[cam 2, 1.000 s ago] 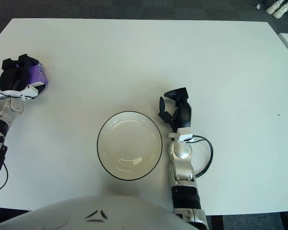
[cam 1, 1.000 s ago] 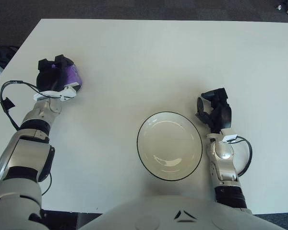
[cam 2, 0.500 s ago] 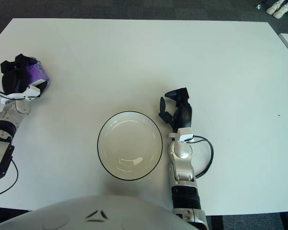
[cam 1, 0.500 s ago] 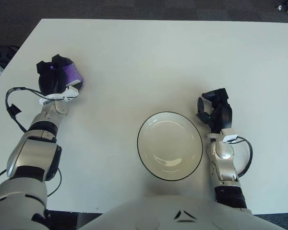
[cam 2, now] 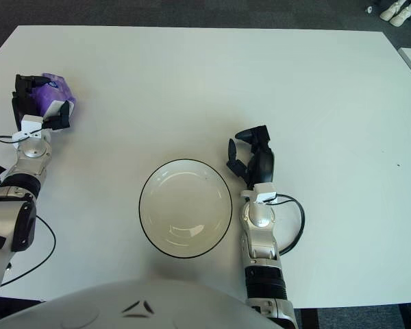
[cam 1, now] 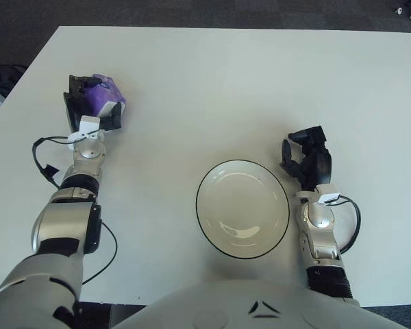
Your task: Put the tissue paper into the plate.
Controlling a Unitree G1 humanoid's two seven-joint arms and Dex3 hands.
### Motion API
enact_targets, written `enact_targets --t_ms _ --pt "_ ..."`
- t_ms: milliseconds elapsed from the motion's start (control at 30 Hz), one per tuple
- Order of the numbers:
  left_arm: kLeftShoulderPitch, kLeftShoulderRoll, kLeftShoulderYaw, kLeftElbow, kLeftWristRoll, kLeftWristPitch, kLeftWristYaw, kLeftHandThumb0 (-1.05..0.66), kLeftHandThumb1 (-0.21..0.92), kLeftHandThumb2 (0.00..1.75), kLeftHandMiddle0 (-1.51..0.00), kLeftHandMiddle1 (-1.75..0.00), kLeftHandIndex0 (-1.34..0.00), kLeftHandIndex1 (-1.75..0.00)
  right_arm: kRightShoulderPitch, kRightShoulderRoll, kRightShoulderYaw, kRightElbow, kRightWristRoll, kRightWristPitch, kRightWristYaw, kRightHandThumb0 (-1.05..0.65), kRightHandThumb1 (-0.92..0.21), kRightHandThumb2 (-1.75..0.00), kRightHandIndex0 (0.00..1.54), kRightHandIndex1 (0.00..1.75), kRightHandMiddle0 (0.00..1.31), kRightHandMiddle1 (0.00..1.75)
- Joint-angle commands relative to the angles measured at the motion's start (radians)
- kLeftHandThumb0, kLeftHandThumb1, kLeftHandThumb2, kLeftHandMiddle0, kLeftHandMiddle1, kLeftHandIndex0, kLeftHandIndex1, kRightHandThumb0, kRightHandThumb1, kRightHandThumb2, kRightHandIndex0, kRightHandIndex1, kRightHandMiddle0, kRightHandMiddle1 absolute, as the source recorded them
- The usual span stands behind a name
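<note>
A purple pack of tissue paper [cam 1: 101, 97] is at the left side of the white table, held in my left hand [cam 1: 90, 106], whose black fingers are curled around it. A white plate with a dark rim [cam 1: 242, 208] sits near the front middle of the table, well to the right of the left hand. My right hand [cam 1: 307, 161] rests on the table just right of the plate, fingers curled, holding nothing.
The white table [cam 1: 212, 82] stretches wide behind the plate. A black cable [cam 1: 44, 168] loops beside my left forearm. Dark carpet lies beyond the table's far edge.
My left hand with the purple tissue pack has shifted right and turned, so the forearm now stands more upright in view. The right hand has not moved.
</note>
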Motion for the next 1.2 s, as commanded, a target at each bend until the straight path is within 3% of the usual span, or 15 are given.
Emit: enact_targets --t_ms 0,133,200,233,300,467,533,667,833,1133,1167 --pt "0.076 -0.152 0.042 0.049 -0.087 0.068 -0.198 -0.53 0.17 1.5 -1.33 -1.75 -0.73 -1.75 0.051 -0.002 -0.008 0.044 0.006 0.026 -0.001 -0.37 -0.74 -0.79 0.62 1.33 0.3 1.75" --pt "0.067 -0.181 0.1 0.034 -0.175 0.088 -0.311 -0.53 0.15 1.52 -1.3 -1.75 -0.74 -1.75 0.051 -0.005 -0.008 0.047 0.006 0.022 0.003 -0.37 -0.75 -0.77 0.62 1.33 0.29 1.75" --pt "0.061 -0.195 0.14 0.028 -0.233 0.11 -0.386 -0.53 0.15 1.52 -1.21 -1.75 -0.74 -1.75 0.05 -0.008 -0.008 0.05 0.011 0.021 0.009 -0.37 -0.75 -0.77 0.61 1.32 0.29 1.75" --pt "0.059 -0.199 0.154 0.026 -0.252 0.121 -0.412 -0.34 0.08 1.55 -1.13 -1.62 -0.72 -1.75 0.05 -0.008 -0.008 0.049 0.012 0.023 0.01 -0.37 -0.74 -0.78 0.61 1.33 0.3 1.75" --pt "0.057 -0.203 0.171 0.022 -0.278 0.134 -0.448 -0.17 0.02 1.58 -1.07 -1.51 -0.7 -1.75 0.05 -0.007 -0.009 0.05 0.012 0.025 0.01 -0.37 -0.73 -0.79 0.61 1.33 0.3 1.75" --pt "0.064 -0.255 0.229 -0.034 -0.372 0.127 -0.586 -0.03 -0.03 1.56 -1.05 -1.27 -0.72 -1.75 0.049 -0.003 -0.011 0.055 0.01 0.019 0.005 -0.38 -0.71 -0.82 0.61 1.35 0.32 1.75" --pt "0.07 -0.276 0.238 -0.066 -0.394 0.123 -0.631 -0.01 -0.02 1.62 -0.9 -1.49 -0.73 -1.75 0.049 -0.002 -0.011 0.055 0.007 0.021 0.003 -0.38 -0.71 -0.83 0.61 1.35 0.32 1.75" --pt "0.084 -0.309 0.243 -0.132 -0.422 0.127 -0.693 0.0 0.02 1.64 -0.74 -1.69 -0.71 -1.75 0.05 -0.001 -0.01 0.051 0.003 0.027 0.0 -0.38 -0.72 -0.81 0.6 1.34 0.31 1.75" --pt "0.116 -0.337 0.224 -0.239 -0.432 0.145 -0.743 0.0 0.05 1.62 -0.7 -1.74 -0.69 -1.75 0.051 0.002 -0.008 0.047 0.003 0.033 0.0 -0.37 -0.74 -0.78 0.59 1.33 0.3 1.75" --pt "0.229 -0.361 0.112 -0.552 -0.357 0.17 -0.751 0.0 0.04 1.63 -0.7 -1.74 -0.7 -1.75 0.053 0.007 -0.007 0.044 0.007 0.037 0.0 -0.37 -0.75 -0.77 0.58 1.33 0.29 1.75" --pt "0.236 -0.358 0.101 -0.574 -0.347 0.165 -0.754 0.0 0.02 1.62 -0.77 -1.64 -0.7 -1.75 0.053 0.007 -0.006 0.045 0.007 0.035 0.001 -0.37 -0.75 -0.77 0.58 1.33 0.29 1.75"
